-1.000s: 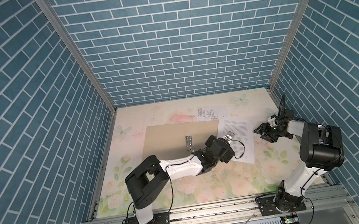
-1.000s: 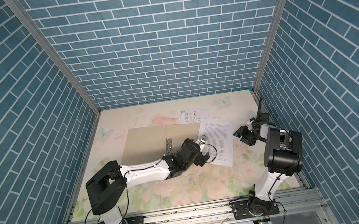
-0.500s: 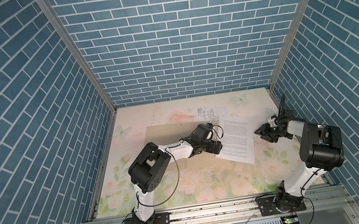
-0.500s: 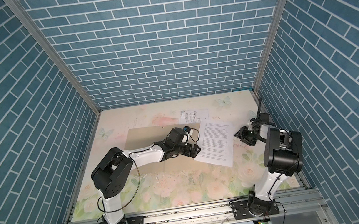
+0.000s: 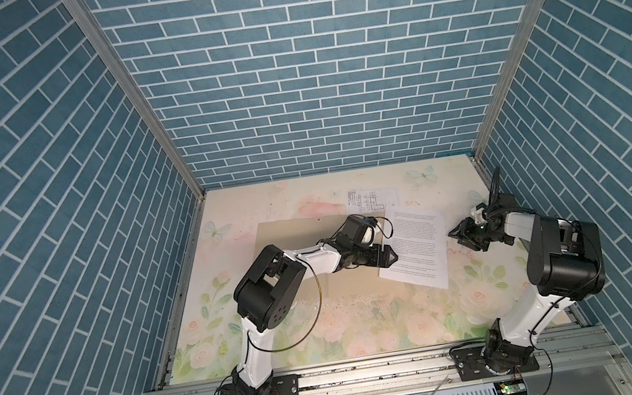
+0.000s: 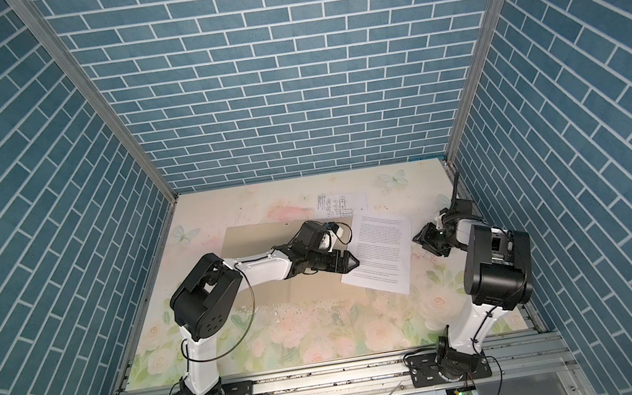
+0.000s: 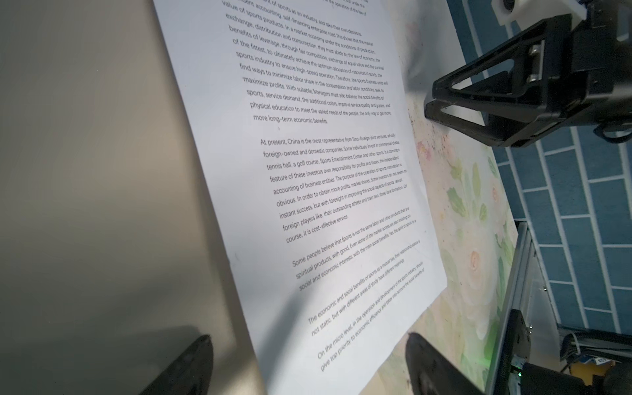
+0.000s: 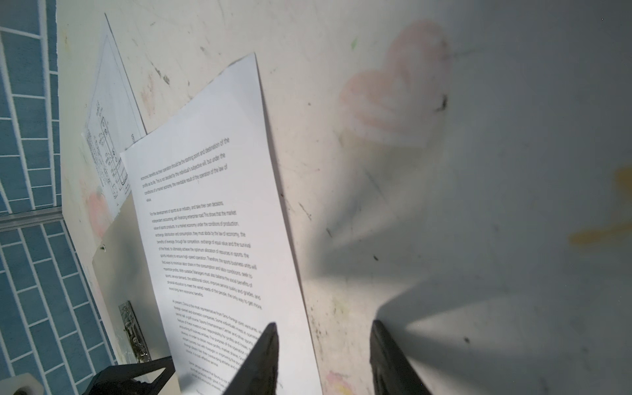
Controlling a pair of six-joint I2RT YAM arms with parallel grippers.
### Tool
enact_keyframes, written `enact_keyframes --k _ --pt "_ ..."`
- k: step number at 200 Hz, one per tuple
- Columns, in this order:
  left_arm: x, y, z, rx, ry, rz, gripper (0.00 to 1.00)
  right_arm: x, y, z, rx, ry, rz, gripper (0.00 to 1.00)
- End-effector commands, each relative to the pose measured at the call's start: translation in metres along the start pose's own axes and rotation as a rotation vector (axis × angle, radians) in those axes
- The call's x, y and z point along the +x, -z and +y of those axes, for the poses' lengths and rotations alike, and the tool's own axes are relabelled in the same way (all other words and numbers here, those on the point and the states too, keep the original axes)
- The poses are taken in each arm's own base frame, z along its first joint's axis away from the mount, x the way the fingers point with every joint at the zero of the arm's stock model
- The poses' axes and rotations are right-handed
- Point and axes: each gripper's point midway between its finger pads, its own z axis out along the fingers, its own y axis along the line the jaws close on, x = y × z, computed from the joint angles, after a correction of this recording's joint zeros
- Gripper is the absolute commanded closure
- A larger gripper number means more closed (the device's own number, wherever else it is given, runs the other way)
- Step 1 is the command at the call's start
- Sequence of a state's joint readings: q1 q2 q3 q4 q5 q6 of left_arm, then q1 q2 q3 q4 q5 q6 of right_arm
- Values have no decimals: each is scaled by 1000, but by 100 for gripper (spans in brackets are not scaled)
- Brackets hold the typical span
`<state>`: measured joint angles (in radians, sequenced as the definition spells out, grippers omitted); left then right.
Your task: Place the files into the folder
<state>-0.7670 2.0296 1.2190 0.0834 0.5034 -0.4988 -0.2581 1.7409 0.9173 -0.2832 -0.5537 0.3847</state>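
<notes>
at opposite edges of the text sheet (image 5: pixel 418 247) – left gripper (image 5: pixel 393 257) spread wide, right gripper (image 5: pixel 455 235) parted less – both holding nothing.

The sheet (image 7: pixel 307 171), dense with printed paragraphs, lies flat; one long edge overlaps the beige folder (image 7: pixel 85 171), the other rests on the floral worktop (image 7: pixel 472 239); a soft shadow runs along the edge on the folder. The left gripper (image 7: pixel 307 337) stands wide; of its two dark fingers (image 7: pixel 191 366), one is above the folder and the other above the sheet's near corner; whether either touches cannot be told. The right gripper (image 7: pixel 432 102), black with triangular fingers, hangs over the worktop just beside the sheet's far long edge. A blue brick wall (image 7: pixel 581 205) stands behind; a metal rail (image 7: pixel 516 273) borders the worktop; a green light (image 7: pixel 518 373) glows beside it.
</notes>
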Motion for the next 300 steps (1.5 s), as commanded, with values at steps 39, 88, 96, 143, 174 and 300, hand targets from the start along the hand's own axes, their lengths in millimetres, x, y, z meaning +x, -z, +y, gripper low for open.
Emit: enact_keyframes --k 39,88,96,143,174,300 --pt "21 -13 7 28 91 79 14 33 -14 -23 96 -26 111 59" --pt "19 -16 2 73 130 72 16 34 -14 -19 90 -17 115 60" --pt "18 -16 0 88 137 66 17 34 -14 -19 90 -16 116 61" --pt "6 -13 -9 163 188 13 20 35 -14 -18 91 -15 117 62" --pt "-2 -12 -17 230 232 -23 21 35 -14 -18 91 -14 119 63" --pt "-2 -15 -12 286 375 -66 36 35 -14 -18 95 -19 115 64"
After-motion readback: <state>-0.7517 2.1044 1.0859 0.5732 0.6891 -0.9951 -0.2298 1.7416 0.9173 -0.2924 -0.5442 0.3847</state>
